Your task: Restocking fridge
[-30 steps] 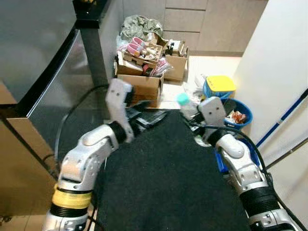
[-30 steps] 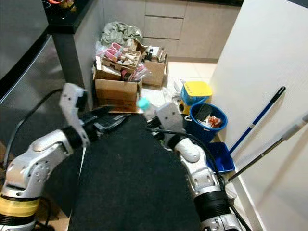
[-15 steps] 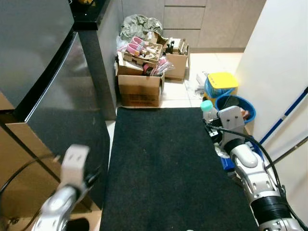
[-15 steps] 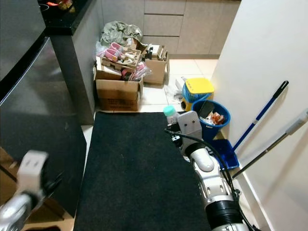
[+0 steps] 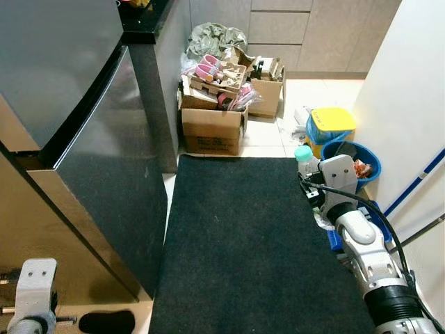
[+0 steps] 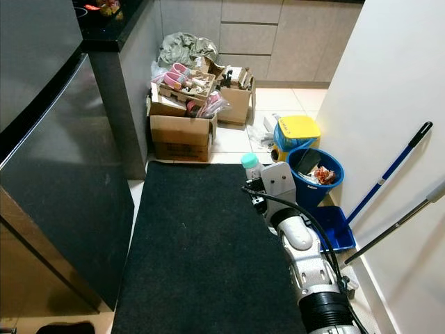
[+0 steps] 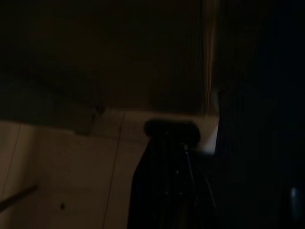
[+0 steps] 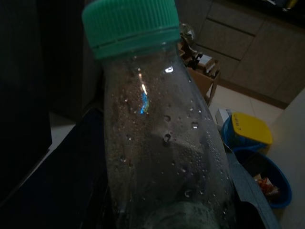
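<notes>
At the far left of the head views stands the fridge [image 5: 62, 118], its dark steel doors closed and filling the upper left of the frame down toward the lower left. Low in the bottom-left corner of the left eye view hangs the left arm [image 5: 35, 299], beside the fridge's foot; whether its pincer is open or closed I cannot tell, and its wrist view is very dark, giving only pale floor tiles [image 7: 71, 176] and a dark rounded shape against them. A black counter [image 5: 142, 17] edge sits above the fridge's right side at the top of the frame. Centre frame, a black mat [image 5: 243, 243] runs down the floor. Beyond its top edge, in the upper middle, cardboard boxes [image 5: 212, 125] hold mixed clutter, with a grey-green bundle [image 5: 212, 38] behind them. Right of centre, the right pincer [image 5: 309, 167] is raised over the mat's right edge, clamped on a clear bottle [image 5: 306, 160] with a green cap. The head views give just the cap and neck past the wrist; the right wrist view shows the bottle [image 8: 162, 143] close up, droplets clinging inside its wall. Farther right sit a yellow-lidded bin [image 5: 332, 124] and a blue bucket [image 5: 351, 156], and a blue-handled mop [image 6: 389, 170] leans on the white wall [image 6: 389, 83].
</notes>
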You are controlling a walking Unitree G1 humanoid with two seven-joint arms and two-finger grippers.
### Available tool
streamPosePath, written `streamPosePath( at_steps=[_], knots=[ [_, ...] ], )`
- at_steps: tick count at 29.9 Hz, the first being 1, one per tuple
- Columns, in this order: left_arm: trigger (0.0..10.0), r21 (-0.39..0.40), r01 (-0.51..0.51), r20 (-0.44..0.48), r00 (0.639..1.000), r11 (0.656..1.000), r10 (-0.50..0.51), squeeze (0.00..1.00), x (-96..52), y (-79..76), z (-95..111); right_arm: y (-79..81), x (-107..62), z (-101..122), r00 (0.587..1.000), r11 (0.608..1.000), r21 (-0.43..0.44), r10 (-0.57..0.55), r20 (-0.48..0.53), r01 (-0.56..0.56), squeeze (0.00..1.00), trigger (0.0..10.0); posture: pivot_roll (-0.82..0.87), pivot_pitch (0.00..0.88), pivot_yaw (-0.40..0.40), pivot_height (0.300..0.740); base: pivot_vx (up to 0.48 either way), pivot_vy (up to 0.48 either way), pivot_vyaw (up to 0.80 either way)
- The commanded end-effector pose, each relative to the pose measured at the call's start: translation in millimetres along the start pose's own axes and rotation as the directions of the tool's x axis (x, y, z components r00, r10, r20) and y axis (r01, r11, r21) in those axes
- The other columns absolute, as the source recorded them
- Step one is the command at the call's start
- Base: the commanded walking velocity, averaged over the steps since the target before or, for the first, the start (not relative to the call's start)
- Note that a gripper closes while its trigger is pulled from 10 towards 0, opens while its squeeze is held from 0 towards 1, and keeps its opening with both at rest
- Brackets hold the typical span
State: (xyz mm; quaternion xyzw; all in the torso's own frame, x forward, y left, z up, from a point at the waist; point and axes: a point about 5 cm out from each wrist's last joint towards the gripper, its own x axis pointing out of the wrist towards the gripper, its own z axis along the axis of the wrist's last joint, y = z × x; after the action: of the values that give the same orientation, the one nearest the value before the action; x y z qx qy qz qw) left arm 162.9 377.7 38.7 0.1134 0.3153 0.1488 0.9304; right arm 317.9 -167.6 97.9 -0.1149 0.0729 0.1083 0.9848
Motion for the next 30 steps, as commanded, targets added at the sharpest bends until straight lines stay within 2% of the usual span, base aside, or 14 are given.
streamPosePath(
  at_steps=[1,2,5,6,7,9,10,12,15,20,23,30],
  knots=[
    [10.0,0.005,-0.005,0.052,0.999,1.000,0.004,0.00,0.3,13.6,13.3,1.8,0.9,6.2,0.999,1.000,-0.013,0.009,0.033,-0.008,0.00,10.0,0.03,0.051,-0.041,0.740,0.000,0.000,0.00],
    [10.0,0.009,-0.006,0.080,0.997,1.000,0.005,0.00,0.5,20.4,19.4,3.2,1.3,8.4,0.999,1.000,-0.013,0.014,0.041,-0.014,0.00,10.0,0.04,0.056,-0.042,0.740,0.000,0.000,0.00],
    [10.0,0.008,-0.006,0.089,0.996,1.000,0.005,0.00,0.4,22.6,21.4,3.6,1.4,8.9,0.999,1.000,-0.013,0.015,0.043,-0.014,0.00,10.0,0.04,0.056,-0.042,0.740,0.000,0.000,0.00],
    [10.0,-0.022,0.011,0.124,0.992,1.000,-0.009,0.00,0.1,29.8,31.5,5.2,1.6,10.8,0.998,1.000,-0.013,0.023,0.051,-0.022,0.00,10.0,0.04,0.063,-0.048,0.740,0.000,0.000,0.00],
    [10.0,-0.022,0.011,0.124,0.992,1.000,-0.009,0.00,0.1,29.8,31.5,5.2,1.6,10.8,0.998,1.000,-0.013,0.023,0.051,-0.022,0.00,10.0,0.04,0.063,-0.048,0.740,0.000,0.000,0.00],
    [10.0,-0.049,0.075,0.168,0.984,0.996,-0.066,0.00,0.4,30.9,44.5,7.1,2.2,12.3,0.998,0.999,-0.015,0.034,0.056,-0.033,0.00,10.0,0.04,0.068,-0.054,0.740,0.000,0.000,0.00],
    [10.0,-0.049,0.075,0.168,0.984,0.996,-0.066,0.00,0.4,30.9,44.5,7.1,2.2,12.3,0.998,0.999,-0.015,0.034,0.056,-0.033,0.00,10.0,0.04,0.068,-0.054,0.740,0.000,0.000,0.00],
    [10.0,-0.042,0.166,0.200,0.967,0.985,-0.154,0.00,0.6,27.7,55.5,9.2,3.4,15.0,0.997,0.999,-0.019,0.044,0.063,-0.043,0.00,10.0,0.04,0.076,-0.055,0.740,0.000,0.000,0.00],
    [10.0,-0.029,0.224,0.218,0.952,0.974,-0.213,0.00,1.1,28.5,62.3,10.7,4.2,17.8,0.996,0.999,-0.022,0.051,0.071,-0.050,0.00,10.0,0.04,0.083,-0.055,0.740,0.000,0.000,0.00],
    [10.0,-0.041,0.241,0.262,0.939,0.970,-0.223,0.00,1.3,34.2,75.5,10.7,3.1,19.9,0.995,0.998,-0.024,0.054,0.078,-0.053,0.00,10.0,0.03,0.097,-0.064,0.740,0.000,0.000,0.00],
    [10.0,-0.042,0.272,0.278,0.927,0.961,-0.251,0.00,2.4,31.0,81.0,10.7,2.4,20.0,0.995,0.998,-0.026,0.058,0.077,-0.056,0.00,10.0,0.03,0.103,-0.068,0.740,0.000,0.000,0.00],
    [10.0,-0.035,0.264,0.330,0.914,0.964,-0.238,0.00,7.3,27.2,95.6,11.4,3.5,23.0,0.995,0.998,-0.028,0.063,0.081,-0.061,0.00,10.0,0.03,0.111,-0.072,0.740,0.000,0.000,0.00]
  ],
)
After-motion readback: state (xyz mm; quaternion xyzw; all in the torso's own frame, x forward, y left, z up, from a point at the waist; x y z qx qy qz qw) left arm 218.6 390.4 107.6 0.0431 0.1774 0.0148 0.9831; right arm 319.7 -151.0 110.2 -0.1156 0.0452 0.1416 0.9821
